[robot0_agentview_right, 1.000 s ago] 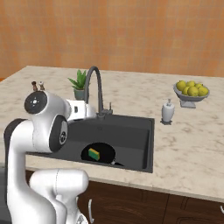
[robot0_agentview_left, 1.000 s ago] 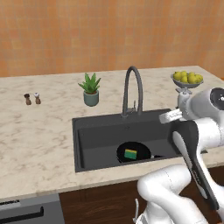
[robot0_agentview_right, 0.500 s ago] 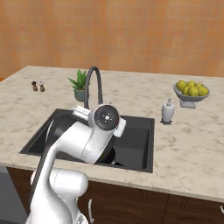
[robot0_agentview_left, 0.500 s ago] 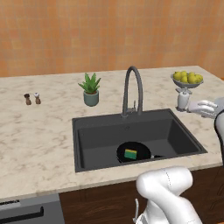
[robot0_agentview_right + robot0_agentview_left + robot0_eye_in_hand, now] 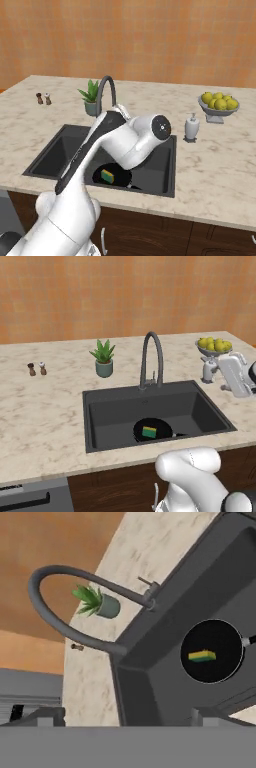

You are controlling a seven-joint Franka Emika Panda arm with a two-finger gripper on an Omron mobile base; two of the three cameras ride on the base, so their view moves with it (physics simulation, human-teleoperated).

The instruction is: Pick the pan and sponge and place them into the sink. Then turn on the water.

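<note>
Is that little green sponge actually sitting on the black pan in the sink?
Touching. In the left base view the sponge lies inside the pan, resting on its black bottom; the hand view shows the same.

A beige marbled stone bench [image 5: 45, 416] runs below an orange tiled wall [image 5: 125, 291]. On it stand a small spiky green plant in a grey-green pot [image 5: 103, 358], two tiny shakers, perhaps salt and pepper [image 5: 37, 368], a white soap dispenser [image 5: 192, 127] and a grey bowl of yellow lemons [image 5: 218, 104].
</note>
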